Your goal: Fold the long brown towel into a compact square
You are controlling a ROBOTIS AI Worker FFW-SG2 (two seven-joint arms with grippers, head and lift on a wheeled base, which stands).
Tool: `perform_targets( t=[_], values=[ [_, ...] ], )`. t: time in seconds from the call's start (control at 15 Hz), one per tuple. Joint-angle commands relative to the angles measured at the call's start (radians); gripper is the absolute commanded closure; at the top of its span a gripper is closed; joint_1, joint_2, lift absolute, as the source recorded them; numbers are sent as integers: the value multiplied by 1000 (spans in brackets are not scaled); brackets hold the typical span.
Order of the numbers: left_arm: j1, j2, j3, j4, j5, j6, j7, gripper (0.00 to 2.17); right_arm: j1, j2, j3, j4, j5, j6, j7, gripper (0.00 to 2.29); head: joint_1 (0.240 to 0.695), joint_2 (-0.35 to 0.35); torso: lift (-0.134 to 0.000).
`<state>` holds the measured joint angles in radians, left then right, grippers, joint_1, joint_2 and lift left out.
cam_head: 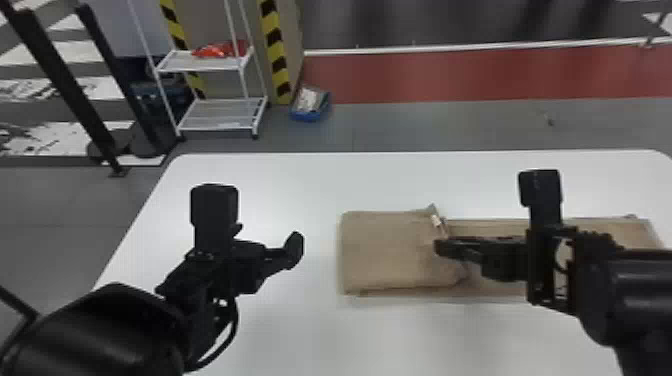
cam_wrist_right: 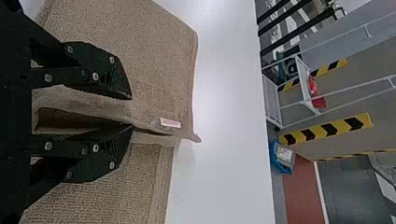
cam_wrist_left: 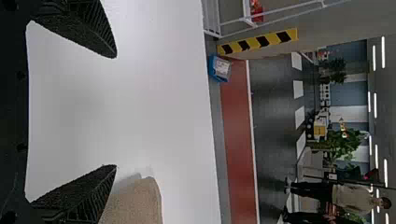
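Brown towel [cam_head: 382,250] lies part-folded, its edge [cam_wrist_right: 161,132] between the right gripper's [cam_wrist_right: 132,111] narrowed jaws, likely for aligning; actual grip I cannot tell. Left gripper's [cam_wrist_left: 116,112] jaws gape empty.

Towel [cam_head: 390,250] partly hidden behind right arm [cam_head: 635,285].

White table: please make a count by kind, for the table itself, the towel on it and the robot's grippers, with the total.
Table: 1
Brown towel: 1
Grippers: 2 (left gripper, right gripper)
Total: 4
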<state>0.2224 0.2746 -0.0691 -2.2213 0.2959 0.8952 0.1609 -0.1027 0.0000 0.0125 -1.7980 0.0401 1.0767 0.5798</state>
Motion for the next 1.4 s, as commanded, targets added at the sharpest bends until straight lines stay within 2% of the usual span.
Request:
perform_targets(
  t=[0.0, 0.33, 0.73, 1.0, 1.13, 1.27, 1.33],
  values=[
    [0, 0, 0, 0, 0, 0, 0, 36, 0, 1, 0, -1, 3, 6, 0, 998, 695, 123, -125],
    [0, 0, 0, 0, 0, 0, -4, 33, 8, 1, 1, -26, -6, 9, 0, 1001, 695, 121, -125],
    [8, 0, 3, -5, 0, 0, -6, 33, 106, 1, -46, -207, -103, 79, 5, 1001, 695, 129, -125],
    [14, -2, 3, -5, 0, 0, -6, 36, 169, 1, -102, -224, -111, 73, -2, 1001, 695, 121, -125],
    [18, 0, -4, -9, -1, 0, -6, 36, 153, 1, -105, -201, -86, 67, -26, 974, 695, 109, -125],
    [23, -2, -6, -15, -1, 0, -6, 36, 147, 1, -92, -184, -63, 3, -54, 333, 695, 94, -125],
    [28, 0, -3, -24, -4, 0, -4, 36, 146, 1, -92, -182, -60, -13, -64, 208, 695, 79, -125]
  ],
)
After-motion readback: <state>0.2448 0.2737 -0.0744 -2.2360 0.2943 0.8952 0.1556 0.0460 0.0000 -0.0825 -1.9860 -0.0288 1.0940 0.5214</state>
